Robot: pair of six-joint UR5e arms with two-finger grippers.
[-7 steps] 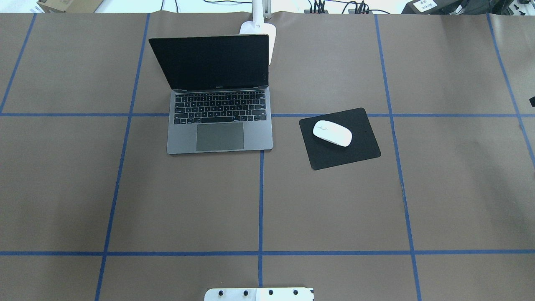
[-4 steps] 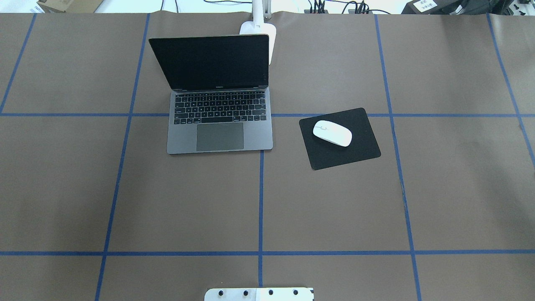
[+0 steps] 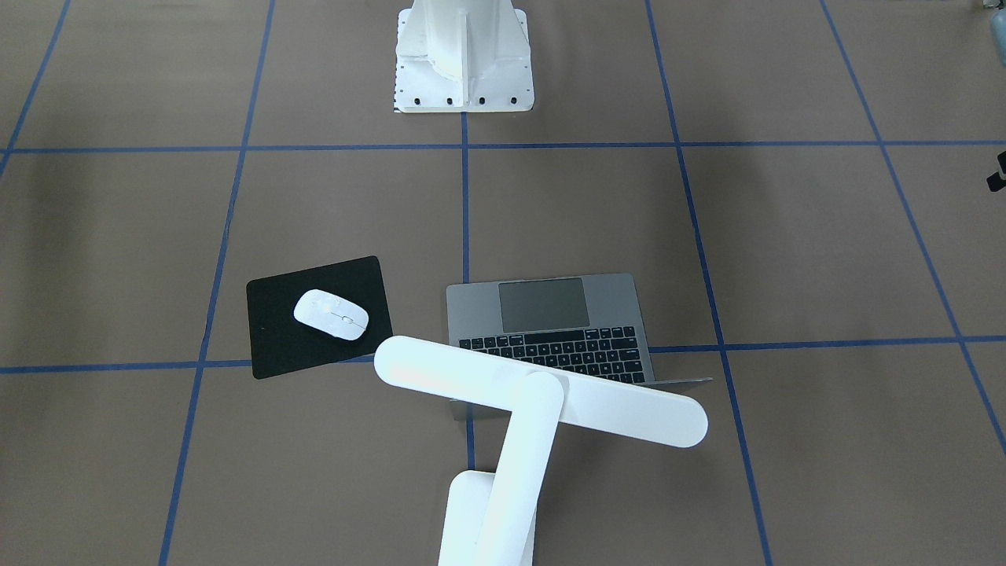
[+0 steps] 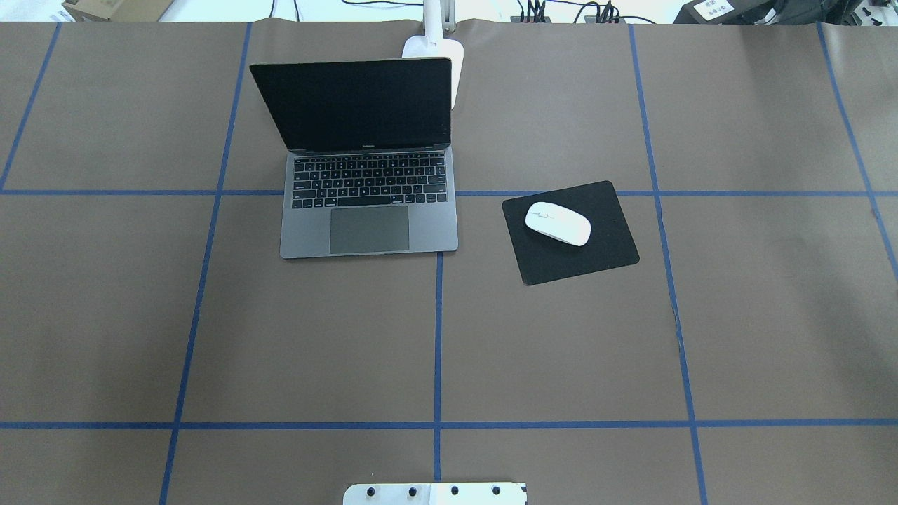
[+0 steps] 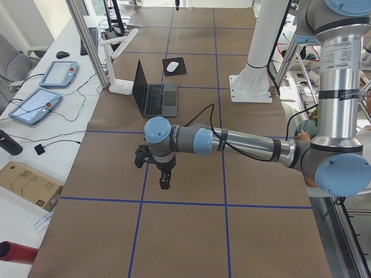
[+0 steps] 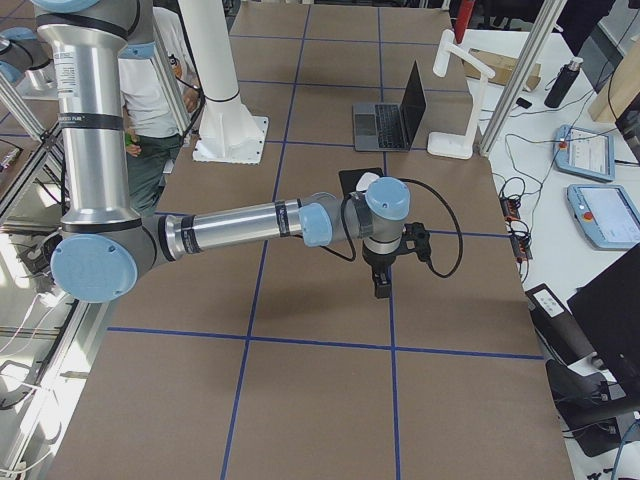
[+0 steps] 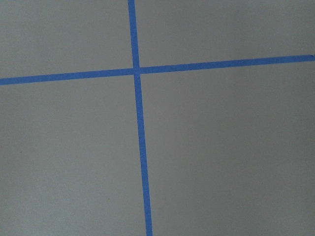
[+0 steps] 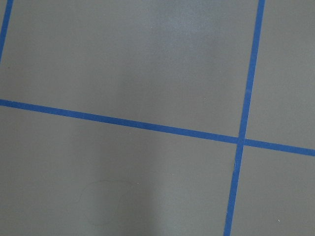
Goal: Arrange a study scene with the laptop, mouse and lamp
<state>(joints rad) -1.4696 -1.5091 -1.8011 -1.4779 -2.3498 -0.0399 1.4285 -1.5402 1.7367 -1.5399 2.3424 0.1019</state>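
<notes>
The laptop [image 4: 368, 228] stands open on the brown table, its dark screen upright and its keyboard toward the robot. To its right the white mouse [image 4: 558, 223] lies on a black square mat [image 4: 596, 259]. Behind the laptop stands the white lamp [image 3: 542, 389], its bar head stretched over the screen's back; from overhead only the lamp's base [image 4: 449, 56] shows. My left gripper [image 5: 164, 183] hangs over bare table far from the laptop [image 5: 153, 95]. My right gripper [image 6: 380, 290] hangs beyond the mat. I cannot tell whether either is open or shut. Both wrist views show only table and blue tape.
A white bolted pedestal [image 3: 464, 55] stands at the robot's side of the table. Blue tape lines [image 4: 437, 337] divide the brown surface into squares. Tablets and cables [image 5: 35, 104] lie on the white bench past the table's far edge. A person [image 6: 150, 90] stands by the pedestal.
A small dark shape at the overhead view's right edge has gone out of view. Laptop, mouse, mat and lamp have not moved.
</notes>
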